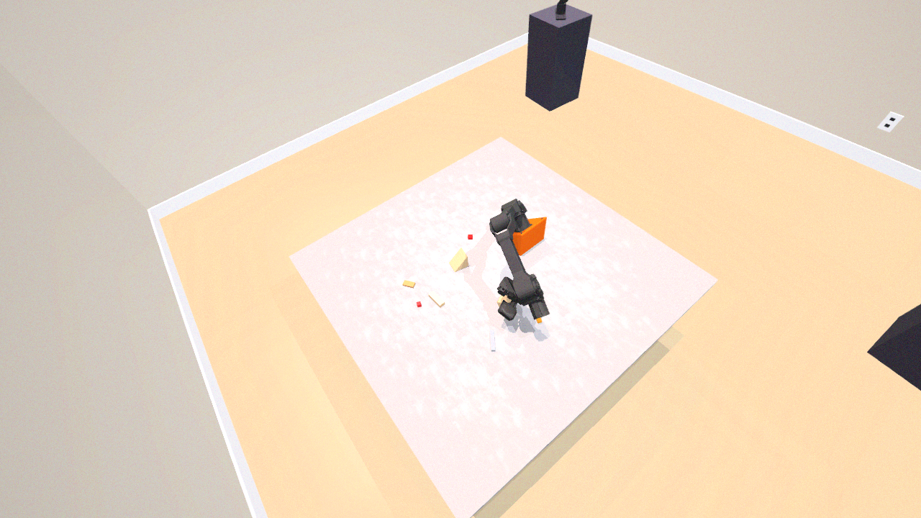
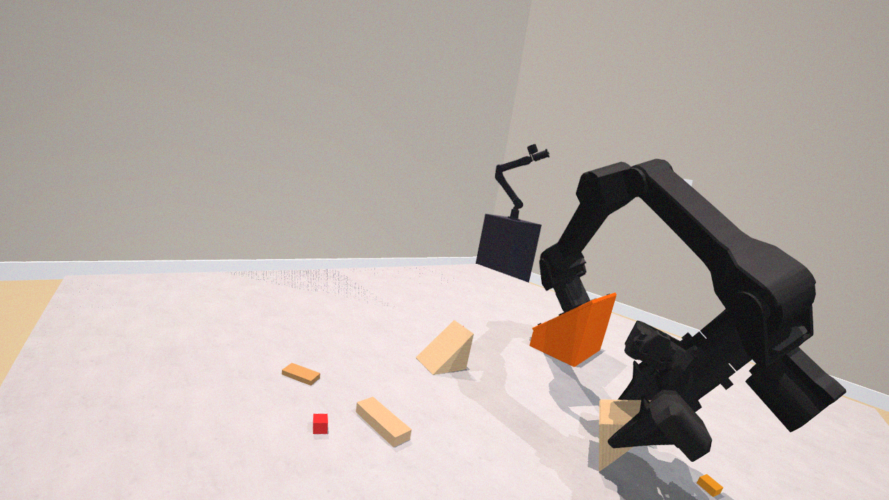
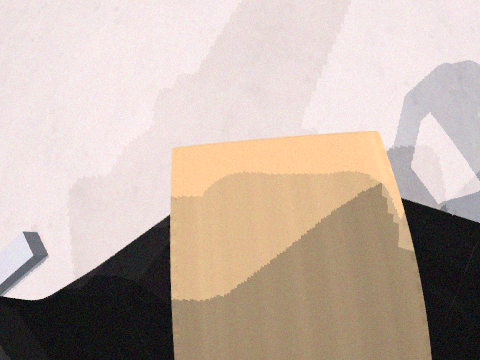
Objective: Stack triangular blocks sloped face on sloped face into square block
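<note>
Gripper (image 1: 504, 301) (image 2: 616, 420) (image 3: 279, 214) clamped on the held wedge (image 1: 501, 301) (image 2: 609, 437) (image 3: 295, 240); table contact unclear. It narrows downward in exterior; long axis unclear. Small orange block (image 1: 539, 320) (image 2: 709, 485) near the gripper, pale bar (image 1: 492, 341) (image 3: 17, 257) also near. Resting wedge (image 1: 458, 259) (image 2: 446, 349) well apart, slope facing left in exterior, away from the held one. Tan bar (image 1: 436, 299) (image 2: 383, 422) and red cube (image 1: 418, 303) (image 2: 319, 423) farther out, off the line between wedges.
</note>
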Controlling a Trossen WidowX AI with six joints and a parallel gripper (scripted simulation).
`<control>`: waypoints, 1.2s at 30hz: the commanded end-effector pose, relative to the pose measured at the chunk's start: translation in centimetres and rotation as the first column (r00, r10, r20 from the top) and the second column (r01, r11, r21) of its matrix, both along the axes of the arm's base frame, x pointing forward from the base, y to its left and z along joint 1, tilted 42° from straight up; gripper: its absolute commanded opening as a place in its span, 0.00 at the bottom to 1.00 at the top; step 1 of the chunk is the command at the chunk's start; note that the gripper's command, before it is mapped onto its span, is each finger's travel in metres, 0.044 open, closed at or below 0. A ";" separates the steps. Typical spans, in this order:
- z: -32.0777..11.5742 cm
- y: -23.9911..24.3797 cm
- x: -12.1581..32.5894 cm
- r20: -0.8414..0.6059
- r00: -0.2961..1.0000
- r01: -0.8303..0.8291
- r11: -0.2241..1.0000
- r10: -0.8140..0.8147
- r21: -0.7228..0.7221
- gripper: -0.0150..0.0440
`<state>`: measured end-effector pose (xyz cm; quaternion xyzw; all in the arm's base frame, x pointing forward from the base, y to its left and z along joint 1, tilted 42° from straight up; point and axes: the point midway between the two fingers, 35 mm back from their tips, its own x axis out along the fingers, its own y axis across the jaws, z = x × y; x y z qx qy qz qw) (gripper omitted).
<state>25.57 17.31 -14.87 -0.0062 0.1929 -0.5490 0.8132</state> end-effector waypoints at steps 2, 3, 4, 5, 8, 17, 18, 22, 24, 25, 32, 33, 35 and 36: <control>0.0 0.0 0.0 -0.003 1.000 0.000 1.000 0.000 0.002 0.88; 0.0 0.0 0.0 -0.003 1.000 0.000 1.000 0.000 0.002 0.92; 0.0 0.0 0.0 -0.003 1.000 0.000 1.000 0.000 0.002 0.97; 0.0 0.0 0.0 -0.003 1.000 0.000 1.000 0.000 0.002 1.00; 0.0 0.0 0.0 -0.003 1.000 0.000 1.000 0.000 0.002 1.00; 0.2 0.2 0.0 -0.005 1.000 -0.003 1.000 0.003 0.004 1.00; 0.8 0.8 0.0 -0.011 1.000 -0.012 1.000 0.012 0.010 1.00; 5.7 4.8 -0.8 -0.061 0.994 -0.083 0.995 0.086 0.058 1.00; 7.6 6.2 -1.3 -0.080 0.990 -0.111 0.991 0.117 0.076 1.00; 7.8 6.4 -1.3 -0.082 0.989 -0.114 0.990 0.121 0.078 1.00; 7.7 5.9 -0.7 -0.230 0.959 -0.151 0.985 0.168 0.089 1.00; 7.6 5.5 -0.6 -0.313 0.934 -0.155 0.984 0.175 0.090 1.00; 7.3 4.7 -0.5 -0.468 0.862 -0.167 0.981 0.195 0.102 1.00; 7.2 4.3 -0.5 -0.539 0.816 -0.175 0.978 0.209 0.114 1.00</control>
